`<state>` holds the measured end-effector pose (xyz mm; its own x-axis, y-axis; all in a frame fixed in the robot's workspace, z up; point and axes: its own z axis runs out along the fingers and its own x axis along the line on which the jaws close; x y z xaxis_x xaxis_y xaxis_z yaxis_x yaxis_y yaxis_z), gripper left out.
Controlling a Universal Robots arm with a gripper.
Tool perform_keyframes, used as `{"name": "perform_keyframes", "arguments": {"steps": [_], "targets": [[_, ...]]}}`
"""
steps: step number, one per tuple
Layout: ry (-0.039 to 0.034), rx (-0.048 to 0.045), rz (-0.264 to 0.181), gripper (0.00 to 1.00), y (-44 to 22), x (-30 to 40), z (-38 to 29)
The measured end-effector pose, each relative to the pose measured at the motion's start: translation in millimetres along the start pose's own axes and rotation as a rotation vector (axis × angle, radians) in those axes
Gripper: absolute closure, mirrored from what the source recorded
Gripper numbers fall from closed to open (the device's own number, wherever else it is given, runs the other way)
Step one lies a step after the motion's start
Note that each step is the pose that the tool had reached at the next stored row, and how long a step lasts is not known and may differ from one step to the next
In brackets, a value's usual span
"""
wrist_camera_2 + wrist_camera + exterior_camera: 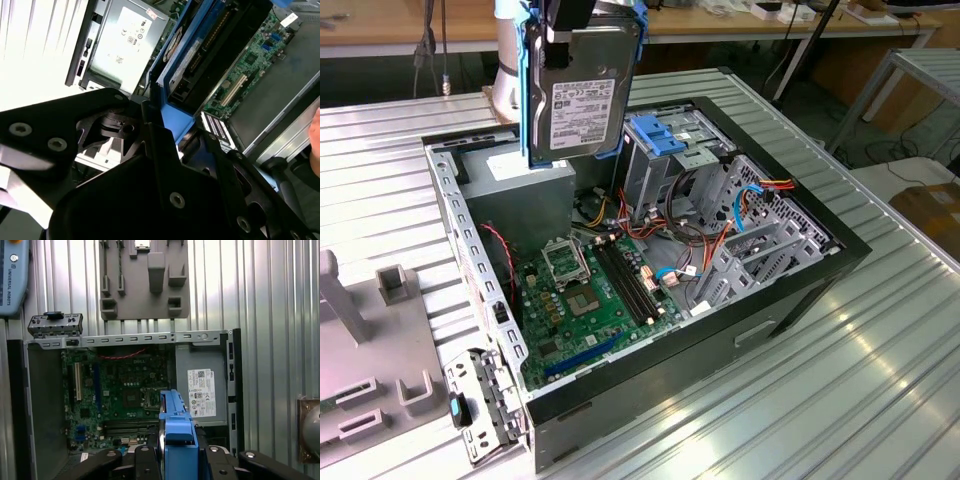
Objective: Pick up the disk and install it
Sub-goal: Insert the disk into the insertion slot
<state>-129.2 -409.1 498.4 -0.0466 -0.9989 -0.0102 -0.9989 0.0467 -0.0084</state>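
The disk, a silver-grey drive with a white label and blue side rails, hangs on edge above the back of the open computer case, over the power-supply box. My gripper is shut on its upper end. In the first wrist view the disk's blue rail runs between the black fingers, with the motherboard far below. In the second wrist view the disk sticks out from the gripper toward the case interior.
Inside the case sit a green motherboard, a grey power-supply box with a white label, and a metal drive cage with a blue top. A grey fixture plate lies on the ribbed metal table at the exterior view's left.
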Motion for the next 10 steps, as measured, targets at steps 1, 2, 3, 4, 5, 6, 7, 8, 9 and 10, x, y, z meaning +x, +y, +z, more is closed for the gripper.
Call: {"name": "perform_keyframes", "arguments": {"steps": [1, 2, 3, 4, 5, 6, 7, 8, 9, 10], "targets": [[0.0000, 0.0001, 0.000, 0.63, -0.1, 1.5, 0.0], [0.0001, 0.0000, 0.000, 0.63, -0.2, 3.6, 0.0], [0.0001, 0.0001, 0.000, 0.63, -0.3, 6.6, 0.0], [0.0001, 0.0000, 0.000, 0.63, -0.4, 7.6, 0.0], [0.0000, 0.0002, 0.000, 0.63, -1.4, 8.8, 0.4], [0.0003, 0.0000, 0.000, 0.63, -4.9, 9.1, 0.6], [0.0002, 0.0000, 0.000, 0.63, -8.7, 9.0, 0.8], [0.0003, 0.0000, 0.000, 0.63, -12.2, 8.8, 1.0], [0.0003, 0.0000, 0.000, 0.63, -14.4, 8.7, 1.1], [0.0002, 0.0001, 0.000, 0.63, -20.0, 8.5, 1.4]]}}
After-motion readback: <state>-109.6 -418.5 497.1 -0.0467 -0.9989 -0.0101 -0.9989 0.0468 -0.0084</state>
